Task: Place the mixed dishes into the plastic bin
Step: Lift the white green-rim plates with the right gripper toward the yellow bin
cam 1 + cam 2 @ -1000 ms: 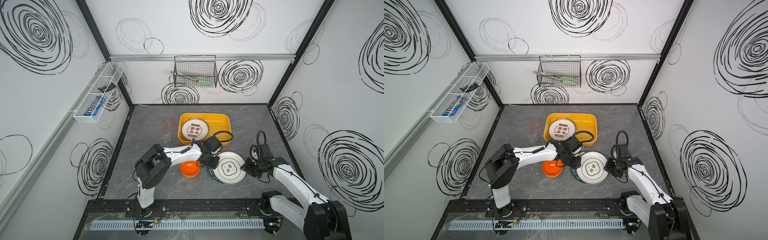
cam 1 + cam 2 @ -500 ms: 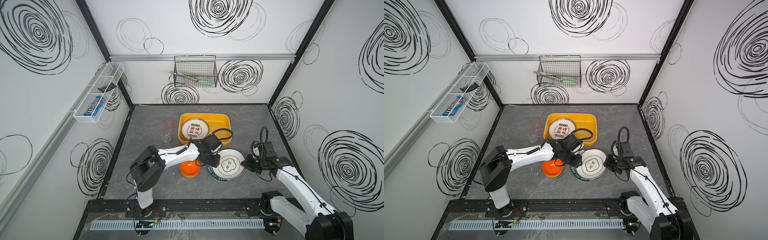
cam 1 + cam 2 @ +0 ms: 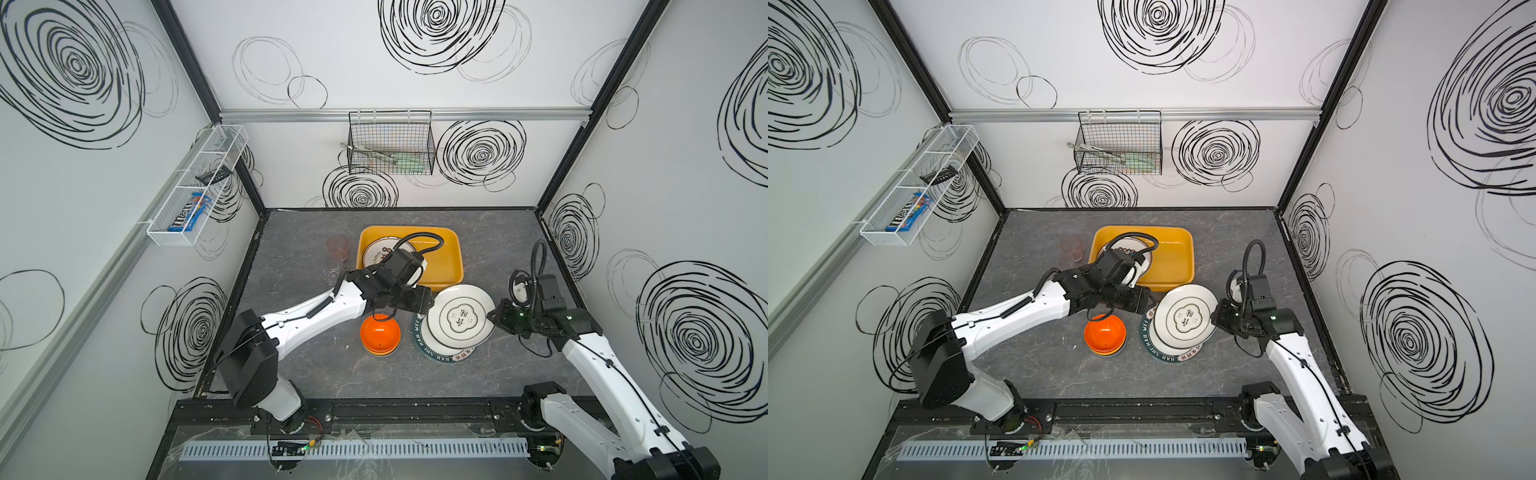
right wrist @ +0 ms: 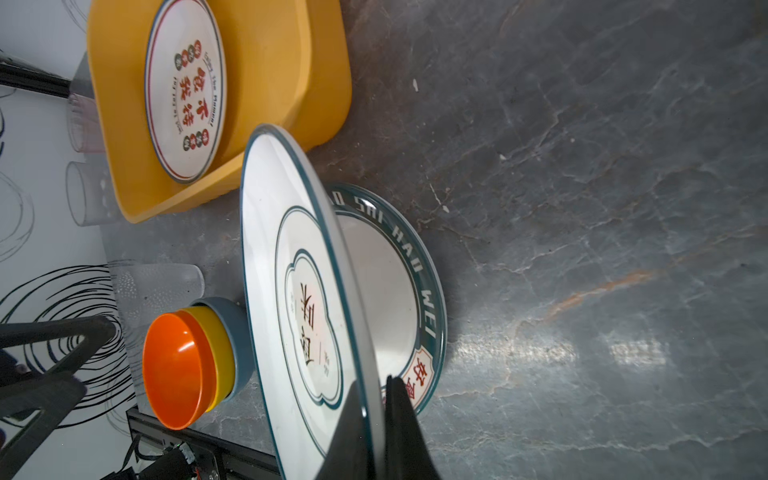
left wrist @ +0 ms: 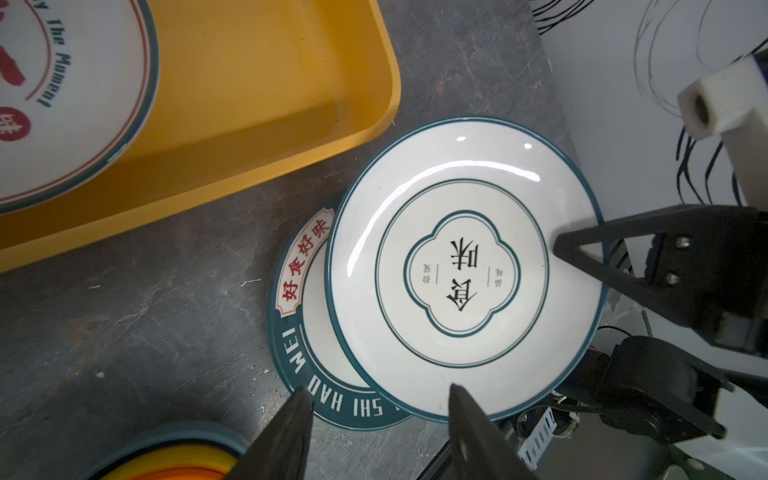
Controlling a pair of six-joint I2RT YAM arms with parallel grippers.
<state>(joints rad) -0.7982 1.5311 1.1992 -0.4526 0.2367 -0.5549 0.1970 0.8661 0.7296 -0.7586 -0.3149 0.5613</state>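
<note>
My right gripper [image 4: 374,386] is shut on the rim of a white plate with a green rim [image 3: 461,320], holding it tilted above a plate with a dark green band [image 3: 440,355] that lies on the table. The held plate's far edge reaches the yellow plastic bin [image 3: 451,257], where another plate [image 3: 376,253] lies. My left gripper [image 5: 380,390] is open at the opposite edge of both plates, touching neither. Stacked bowls [image 3: 379,336], orange on top, sit beside them under my left wrist. A pinkish cup [image 3: 337,245] and a clear cup [image 3: 333,274] stand left of the bin.
A black wire basket [image 3: 390,143] hangs on the back wall and a white mesh rack [image 3: 195,187] on the left wall. The black frame rail [image 3: 374,413] runs along the table's front edge. Another clear cup [image 4: 158,282] stands behind the bowls.
My right gripper has shut on the green-rimmed plate's edge and lifted it, tilted, toward the bin. My left gripper's jaws have spread wider.
</note>
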